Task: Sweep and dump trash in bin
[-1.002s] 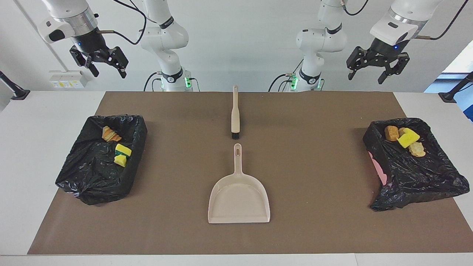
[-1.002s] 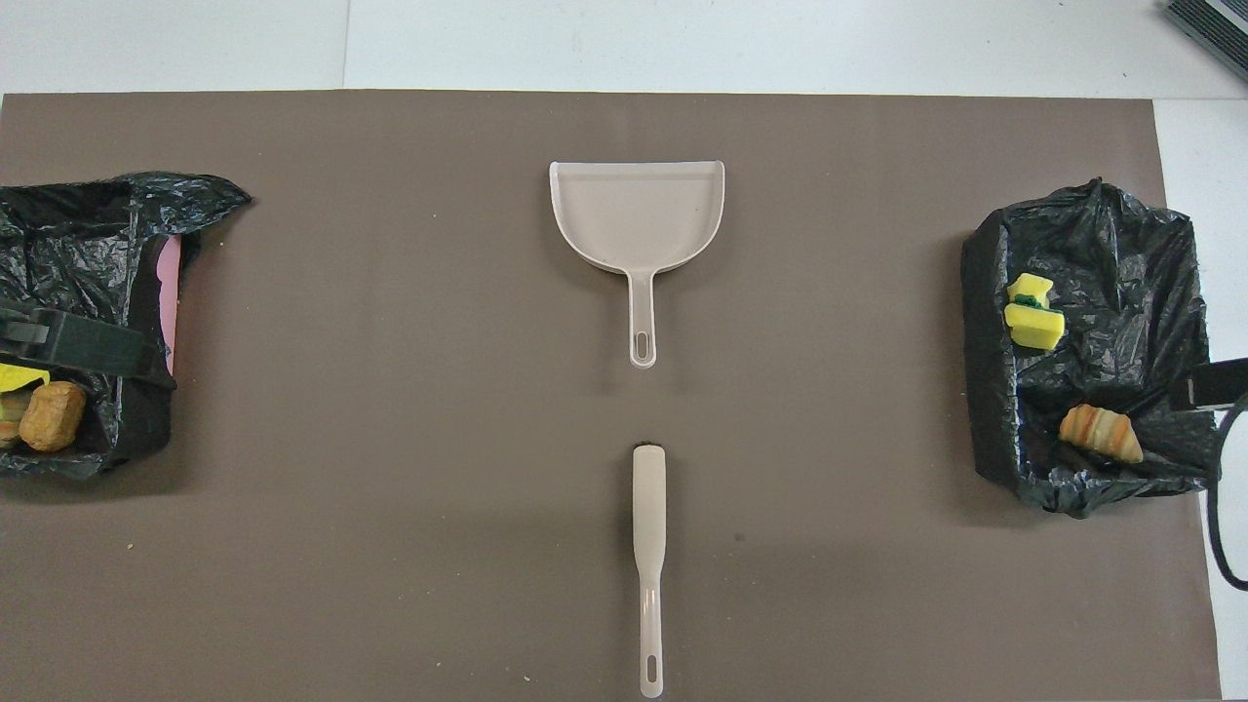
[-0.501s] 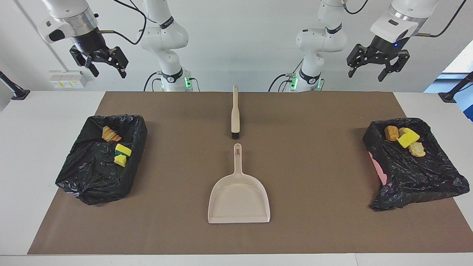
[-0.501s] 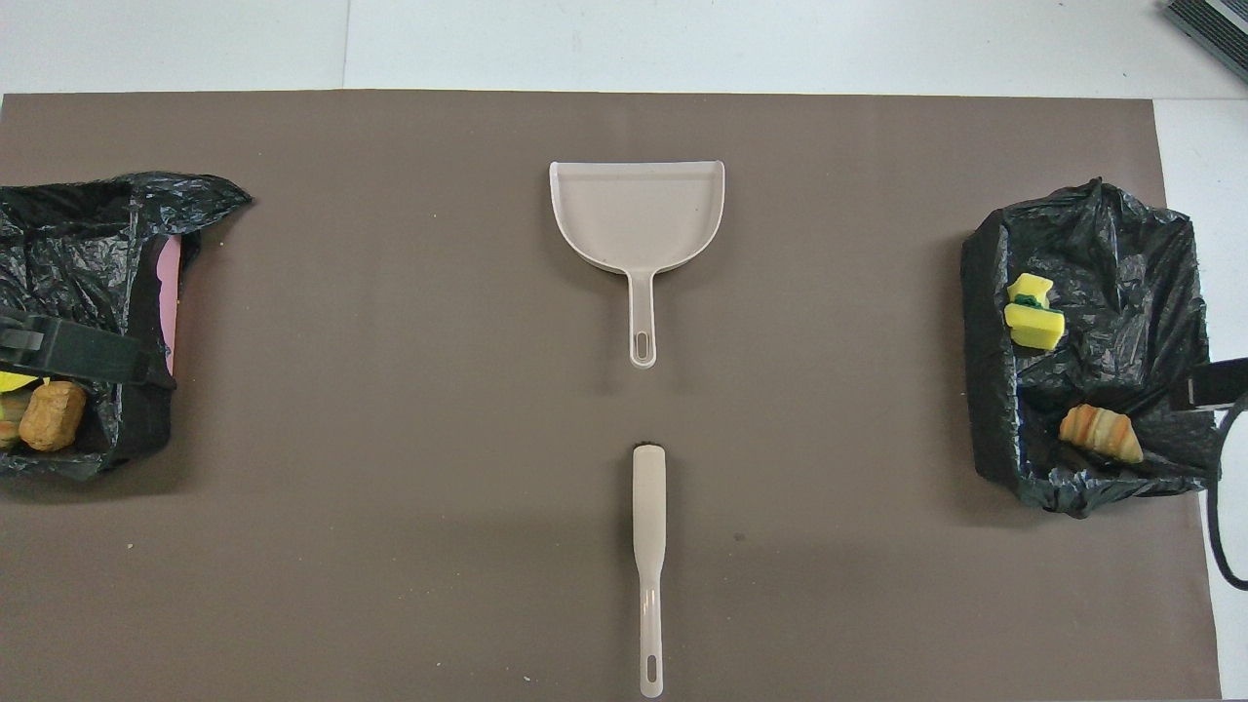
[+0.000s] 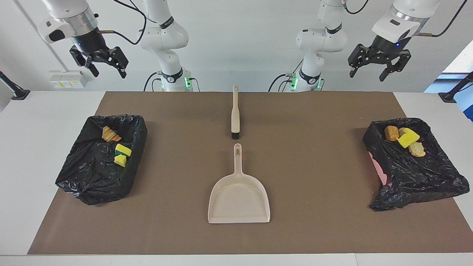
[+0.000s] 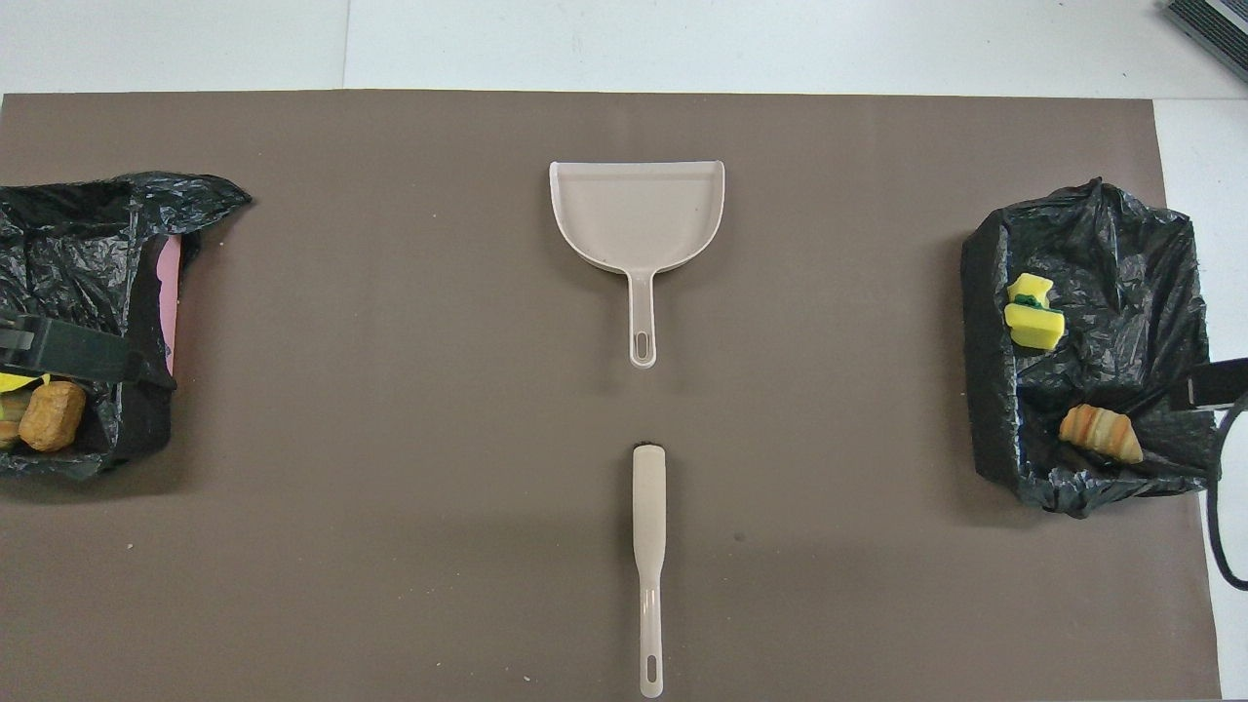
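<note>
The trash lies in two black-bagged bins. In the bin (image 5: 92,177) at the right arm's end are a tan lump (image 5: 111,134) and yellow sponge pieces (image 5: 122,149). The bin (image 5: 414,177) at the left arm's end holds a brown lump (image 5: 391,133), a yellow sponge piece (image 5: 408,138) and a tan lump (image 5: 417,149). An empty beige dustpan (image 5: 239,197) rests mid-mat, with the brush (image 5: 235,112) nearer to the robots, in line with its handle. My right gripper (image 5: 108,72) hangs open, high over its bin. My left gripper (image 5: 366,75) hangs open, high over the other bin.
A brown mat (image 5: 314,166) covers the white table (image 5: 37,129). A pink wall (image 5: 378,168) of the bin at the left arm's end shows through a gap in its bag. Tiny crumbs dot the mat (image 6: 390,585).
My left gripper has shifted slightly above its bin. The right arm, dustpan, brush and trash have not moved.
</note>
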